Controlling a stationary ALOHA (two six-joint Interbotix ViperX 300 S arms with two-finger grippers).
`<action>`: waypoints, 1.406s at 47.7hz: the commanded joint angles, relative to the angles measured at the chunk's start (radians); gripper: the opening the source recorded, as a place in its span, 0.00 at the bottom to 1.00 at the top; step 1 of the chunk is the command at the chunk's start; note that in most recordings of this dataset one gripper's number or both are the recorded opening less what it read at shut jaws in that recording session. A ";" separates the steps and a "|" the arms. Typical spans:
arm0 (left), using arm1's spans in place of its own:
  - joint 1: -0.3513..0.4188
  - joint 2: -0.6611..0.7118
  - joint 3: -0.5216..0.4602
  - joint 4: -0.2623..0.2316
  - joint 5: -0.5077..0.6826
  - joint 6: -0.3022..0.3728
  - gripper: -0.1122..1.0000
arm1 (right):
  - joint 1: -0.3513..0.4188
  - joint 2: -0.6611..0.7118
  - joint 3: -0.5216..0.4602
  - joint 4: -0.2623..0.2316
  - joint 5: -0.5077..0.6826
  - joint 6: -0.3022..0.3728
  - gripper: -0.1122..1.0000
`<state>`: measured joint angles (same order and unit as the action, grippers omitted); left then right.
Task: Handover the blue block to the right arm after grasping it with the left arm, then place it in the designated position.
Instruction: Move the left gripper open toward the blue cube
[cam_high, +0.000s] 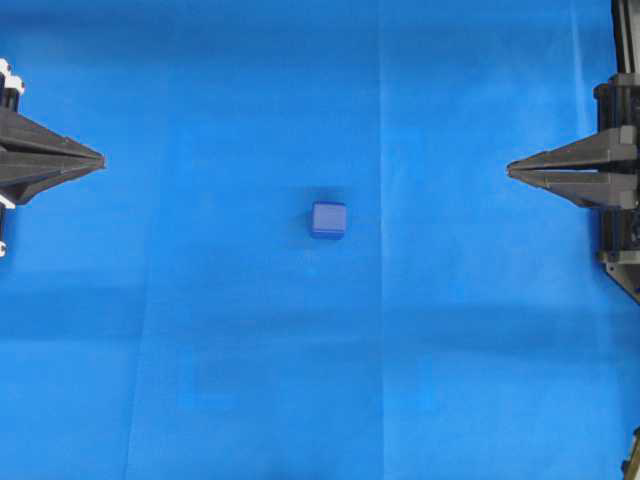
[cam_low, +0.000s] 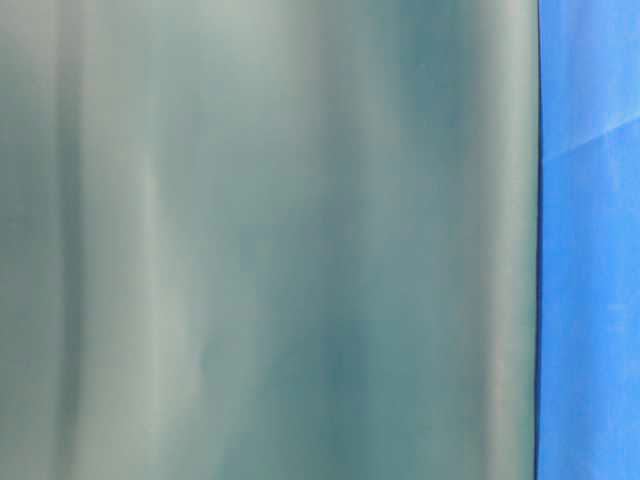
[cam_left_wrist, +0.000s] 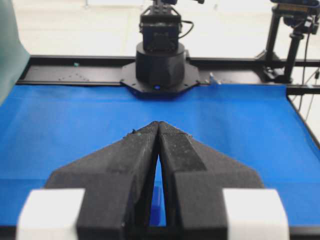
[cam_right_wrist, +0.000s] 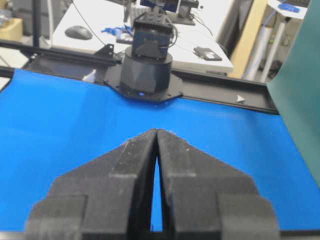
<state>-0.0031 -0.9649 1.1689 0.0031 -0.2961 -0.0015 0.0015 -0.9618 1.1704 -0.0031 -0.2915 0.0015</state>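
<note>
The blue block (cam_high: 328, 219) lies alone on the blue cloth near the middle of the overhead view. Far to its left, at the cloth's edge, my left gripper (cam_high: 100, 159) points toward it, shut and empty; its tips (cam_left_wrist: 158, 123) meet in the left wrist view, where a sliver of the blue block (cam_left_wrist: 157, 212) shows through the slit between the fingers. At the right edge my right gripper (cam_high: 510, 169) is also shut with nothing in it, tips (cam_right_wrist: 157, 131) touching. The designated position cannot be made out.
The blue cloth (cam_high: 200, 380) covers the whole table. Each wrist view shows the opposite arm's black base, the right arm's base (cam_left_wrist: 160, 65) and the left arm's base (cam_right_wrist: 147, 70), at the far table edge. A blurred teal-grey surface (cam_low: 260, 240) fills most of the table-level view.
</note>
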 joint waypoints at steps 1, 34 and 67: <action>0.006 0.002 -0.014 0.002 0.000 0.000 0.10 | -0.002 0.003 -0.021 0.000 -0.003 -0.002 0.10; 0.008 0.021 -0.015 0.002 0.009 0.011 0.11 | -0.015 0.015 -0.046 -0.003 0.064 0.003 0.06; 0.008 0.060 -0.034 0.002 -0.049 -0.005 0.92 | -0.028 0.015 -0.060 0.006 0.091 0.015 0.96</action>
<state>0.0015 -0.9342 1.1674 0.0031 -0.3221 -0.0061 -0.0215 -0.9526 1.1367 0.0000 -0.1917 0.0153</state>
